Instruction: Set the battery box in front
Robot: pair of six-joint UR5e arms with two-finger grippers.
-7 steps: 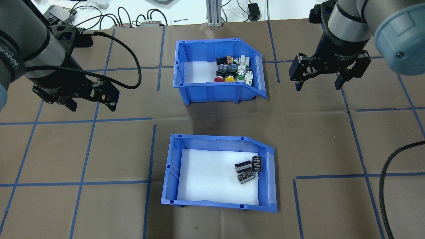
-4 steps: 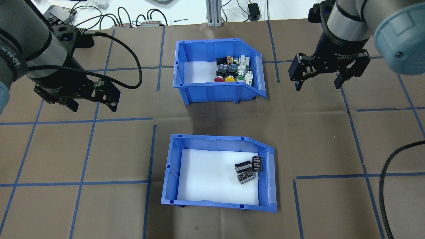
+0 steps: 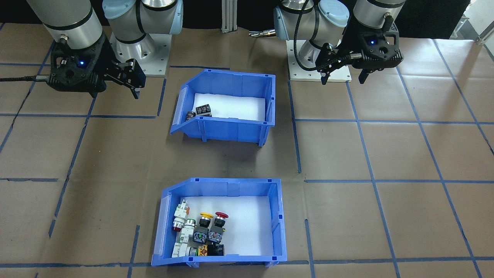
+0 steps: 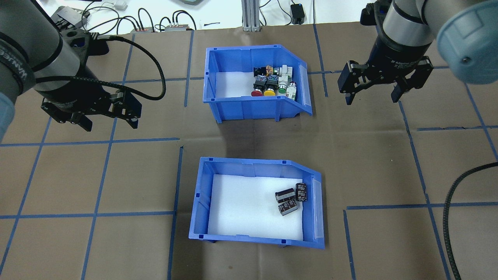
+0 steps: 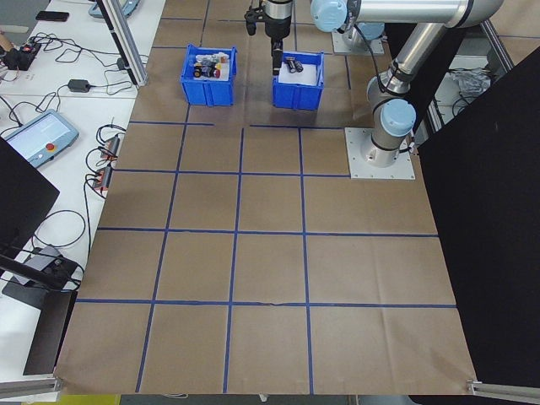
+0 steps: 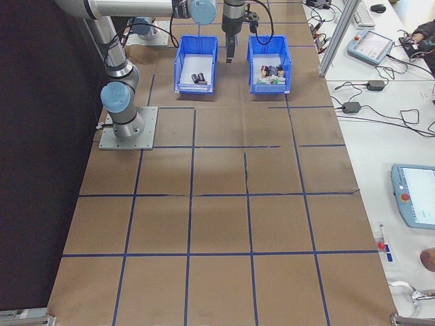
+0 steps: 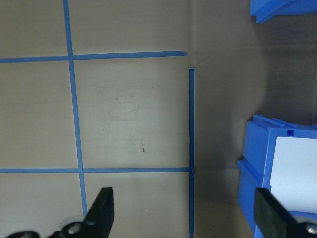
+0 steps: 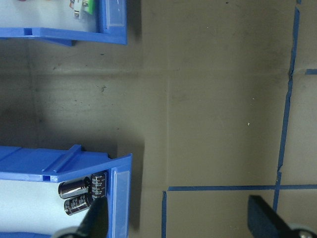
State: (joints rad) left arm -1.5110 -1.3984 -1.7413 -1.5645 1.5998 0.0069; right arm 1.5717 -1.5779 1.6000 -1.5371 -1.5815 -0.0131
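From my remote station: the battery box (image 4: 255,202), smooth blue plastic with a sloped cut-away side and white liner, sits low centre of the overhead frame, three dark cylinders (image 4: 290,197) at its right end. The matching switch bin (image 4: 253,83) stands above it. On the brown-papered desk (image 4: 116,175), my left pincer (image 4: 107,123) hangs at upper left, fingers apart and empty; my right pincer (image 4: 372,96) points down at upper right, also spread. Both have barely moved in frame since a second ago.
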